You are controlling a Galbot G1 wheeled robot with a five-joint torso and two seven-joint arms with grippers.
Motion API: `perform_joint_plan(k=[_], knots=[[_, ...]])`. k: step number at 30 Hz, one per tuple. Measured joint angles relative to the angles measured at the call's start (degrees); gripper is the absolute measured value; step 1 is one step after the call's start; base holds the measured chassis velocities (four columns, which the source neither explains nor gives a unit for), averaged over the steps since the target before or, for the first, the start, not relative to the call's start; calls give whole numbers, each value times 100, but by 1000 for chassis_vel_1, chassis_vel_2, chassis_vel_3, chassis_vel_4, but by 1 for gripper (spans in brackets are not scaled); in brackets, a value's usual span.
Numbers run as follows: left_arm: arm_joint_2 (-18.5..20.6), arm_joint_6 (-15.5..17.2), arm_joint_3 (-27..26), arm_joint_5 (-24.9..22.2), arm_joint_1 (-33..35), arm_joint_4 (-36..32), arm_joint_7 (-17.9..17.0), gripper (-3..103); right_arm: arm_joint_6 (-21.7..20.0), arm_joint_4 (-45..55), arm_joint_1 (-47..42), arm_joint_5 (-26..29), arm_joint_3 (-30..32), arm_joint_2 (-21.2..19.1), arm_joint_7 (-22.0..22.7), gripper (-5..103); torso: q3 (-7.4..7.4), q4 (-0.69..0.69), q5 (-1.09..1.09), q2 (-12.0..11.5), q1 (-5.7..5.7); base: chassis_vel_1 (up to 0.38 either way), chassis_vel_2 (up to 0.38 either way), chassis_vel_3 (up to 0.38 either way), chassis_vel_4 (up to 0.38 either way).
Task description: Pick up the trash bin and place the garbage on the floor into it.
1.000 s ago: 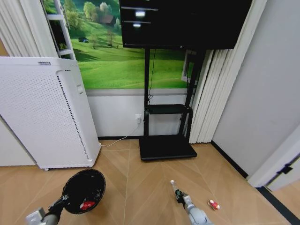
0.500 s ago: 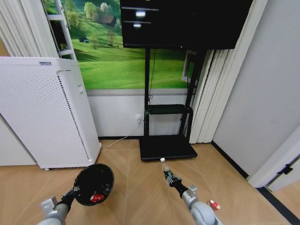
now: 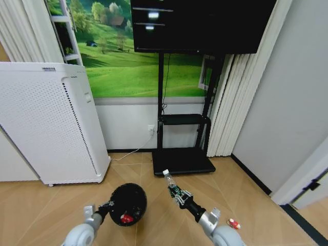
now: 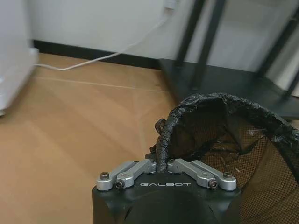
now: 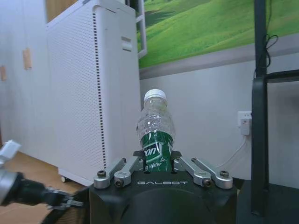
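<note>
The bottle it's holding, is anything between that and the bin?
Nothing visible. The right gripper holds the bottle just beside the bin, held by the left gripper; only open air separates them.

Bare floor (image 3: pixel 148 177) between appliance (image 3: pixel 48 123), stand base (image 3: pixel 183 163)

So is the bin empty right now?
No. A red piece lies inside the trash bin, which the left gripper holds by the rim.

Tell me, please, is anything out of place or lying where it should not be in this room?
Yes. One red-and-white piece of garbage lies loose on the wooden floor, near the right wall. The left gripper holds the trash bin by its rim, a red piece inside. The right gripper holds the bottle beside the bin.
</note>
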Motion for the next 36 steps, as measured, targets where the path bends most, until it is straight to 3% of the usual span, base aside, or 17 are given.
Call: perform_joint_plan(k=[3, 9, 15, 21, 25, 28, 29, 31, 32, 35, 36], knots=[[-44, -56, 300, 44, -261, 132, 102, 4, 45, 6, -41, -78, -5, 2, -67, 23, 0, 0, 4, 0, 0, 0, 0, 0, 0], [-312, -276, 1458, 158, -1094, 476, 539, 4, 231, 5, -281, -391, -11, 111, -224, 23, 0, 1, 2, 0, 0, 0, 0, 0, 0], [-357, -393, 1643, 330, -1016, 378, 801, 4, 294, -176, -299, -1052, -30, 325, -153, 23, 0, 2, 2, 0, 0, 0, 0, 0, 0], [-292, -517, 1335, 624, -711, 209, 1076, 4, 295, -286, -287, -1326, -116, 413, -131, 24, 0, 2, 2, 0, 0, 0, 0, 0, 0], [-290, -613, 1080, 795, -413, 175, 1226, 4, 295, -331, -314, -1394, -201, 425, -136, 40, 0, 3, 1, 0, 0, 0, 0, 0, 0], [-319, -625, 1029, 825, -349, 155, 1231, 4, 297, -334, -333, -1404, -222, 425, -136, 45, 0, 2, 2, 0, 0, 0, 0, 0, 0], [-352, -625, 1005, 837, -315, 133, 1232, 4, 308, -339, -347, -1407, -226, 438, -133, 56, 0, 1, 0, 0, 0, 0, 0, 0, 0], [-369, -626, 988, 865, -303, 126, 1232, 4, 318, -343, -355, -1412, -226, 447, -130, 56, 0, 0, 0, 0, 0, 0, 0, 0, 0], [-399, -625, 944, 969, -281, 128, 1226, 4, 346, -346, -378, -1441, -212, 449, -126, 67, 0, 0, 2, 0, 0, 0, 0, 0, 0], [-442, -625, 909, 1033, -239, 138, 1210, 4, 375, -328, -440, -1436, -163, 411, -116, 73, 0, 1, 1, 0, 0, 0, 0, 0, 0], [-468, -625, 889, 1047, -208, 138, 1209, 4, 390, -303, -487, -1402, -137, 383, -102, 84, 0, 1, 1, 0, 0, 0, 0, 0, 0]])
